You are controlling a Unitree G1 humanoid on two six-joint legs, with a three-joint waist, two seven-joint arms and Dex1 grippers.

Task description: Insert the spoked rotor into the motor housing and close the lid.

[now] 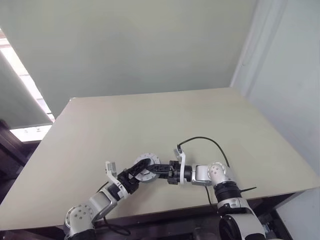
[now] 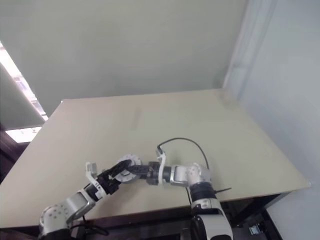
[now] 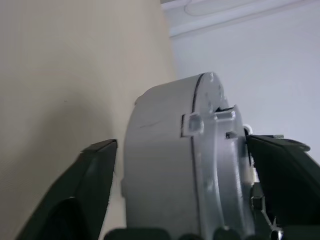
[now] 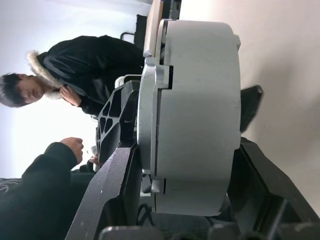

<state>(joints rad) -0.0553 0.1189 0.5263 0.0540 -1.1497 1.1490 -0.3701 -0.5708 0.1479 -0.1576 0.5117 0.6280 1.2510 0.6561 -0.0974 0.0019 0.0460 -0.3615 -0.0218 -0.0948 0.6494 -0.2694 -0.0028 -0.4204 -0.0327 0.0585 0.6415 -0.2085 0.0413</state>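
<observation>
- Right tool point(image 1: 159, 170) pinches a round grey metal motor housing point(image 1: 146, 167) by its flat faces, above the beige table point(image 1: 150, 120) near its 6 o'clock edge.
- Left tool point(image 1: 141, 170), fingers spread, straddles the same drum from 8 o'clock; contact unclear.
- Flat grey lid point(image 4: 150, 120) seems seated; rotor unseen, presumably inside. Judged nearly complete.
- People in dark jackets point(image 4: 75, 75) watch beyond.

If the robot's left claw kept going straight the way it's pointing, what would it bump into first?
Most likely the round grey motor housing sitting between its fingers, which the right gripper grips from the other side. Past it lies that right gripper, though depth is hard to judge.
</observation>
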